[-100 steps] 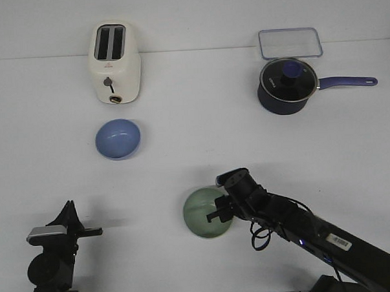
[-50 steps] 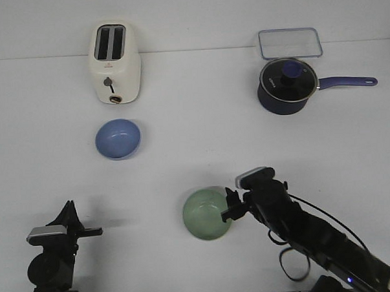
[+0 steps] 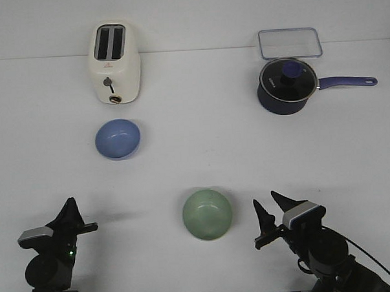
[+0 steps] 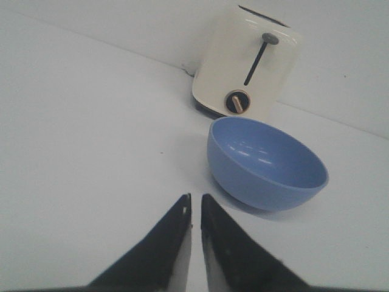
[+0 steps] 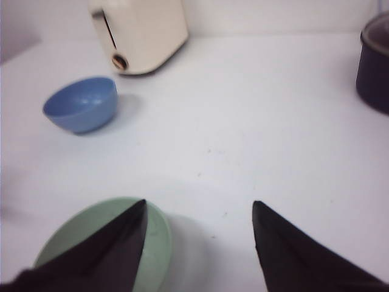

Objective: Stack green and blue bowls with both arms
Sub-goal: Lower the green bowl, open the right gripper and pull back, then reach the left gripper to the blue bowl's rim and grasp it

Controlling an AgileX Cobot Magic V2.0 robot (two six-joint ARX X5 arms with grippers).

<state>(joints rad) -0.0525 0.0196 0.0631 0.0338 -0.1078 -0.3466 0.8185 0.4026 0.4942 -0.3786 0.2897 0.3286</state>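
The pale green bowl (image 3: 208, 214) sits upright on the white table, near the front centre. The periwinkle blue bowl (image 3: 117, 138) sits upright further back on the left, just in front of the toaster. My right gripper (image 3: 265, 201) is open and empty, to the right of the green bowl and apart from it. In the right wrist view (image 5: 199, 204) one finger overlaps the green bowl's rim (image 5: 159, 246), and the blue bowl (image 5: 82, 104) is far off. My left gripper (image 3: 69, 204) is shut and empty at the front left. In the left wrist view (image 4: 196, 198) it points at the blue bowl (image 4: 267, 164).
A cream toaster (image 3: 113, 62) stands at the back left, close behind the blue bowl. A dark blue saucepan with a glass lid (image 3: 287, 85) and a clear lidded box (image 3: 289, 43) stand at the back right.
My right arm has pulled back from the green bowl's right rim towards the front right edge. The green bowl stays where it was. The left arm has barely shifted.
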